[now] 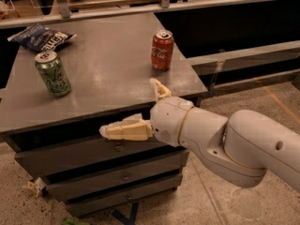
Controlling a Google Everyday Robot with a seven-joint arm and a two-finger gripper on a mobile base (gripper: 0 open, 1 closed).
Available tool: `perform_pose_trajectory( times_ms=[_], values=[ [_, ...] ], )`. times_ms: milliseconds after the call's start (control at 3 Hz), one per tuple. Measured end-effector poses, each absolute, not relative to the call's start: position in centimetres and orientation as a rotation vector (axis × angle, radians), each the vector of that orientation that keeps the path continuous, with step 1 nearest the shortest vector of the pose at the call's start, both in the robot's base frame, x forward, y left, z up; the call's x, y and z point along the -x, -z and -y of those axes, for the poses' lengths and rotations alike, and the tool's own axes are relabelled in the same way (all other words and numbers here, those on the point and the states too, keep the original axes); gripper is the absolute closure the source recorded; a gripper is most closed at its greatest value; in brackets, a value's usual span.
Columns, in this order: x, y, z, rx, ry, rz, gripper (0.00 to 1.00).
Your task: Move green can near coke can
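Note:
The green can (53,73) stands upright at the left of the grey cabinet top (108,64). The coke can (162,50) stands upright at the right of the top, well apart from the green can. My gripper (131,108) hangs over the cabinet's front edge, between the two cans and nearer the camera. It is open and empty: one cream finger (125,129) points left, the other (159,89) points up towards the coke can.
A blue chip bag (40,37) lies at the back left corner of the top. The cabinet has drawers (93,156) below the front edge. A rail and dark shelving run behind the cabinet. A speckled floor (262,102) lies to the right.

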State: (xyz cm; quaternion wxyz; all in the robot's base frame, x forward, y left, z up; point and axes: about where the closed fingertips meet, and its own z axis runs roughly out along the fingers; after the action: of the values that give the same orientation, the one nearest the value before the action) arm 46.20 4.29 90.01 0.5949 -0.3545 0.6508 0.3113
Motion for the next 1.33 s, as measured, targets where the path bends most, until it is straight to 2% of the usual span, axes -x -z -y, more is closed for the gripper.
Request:
perform_pose_trajectory(
  times_ms=[1333],
  values=[
    [-55.3,-86.8,-10.5,0.791,-0.688,-1.519,0.00]
  ],
)
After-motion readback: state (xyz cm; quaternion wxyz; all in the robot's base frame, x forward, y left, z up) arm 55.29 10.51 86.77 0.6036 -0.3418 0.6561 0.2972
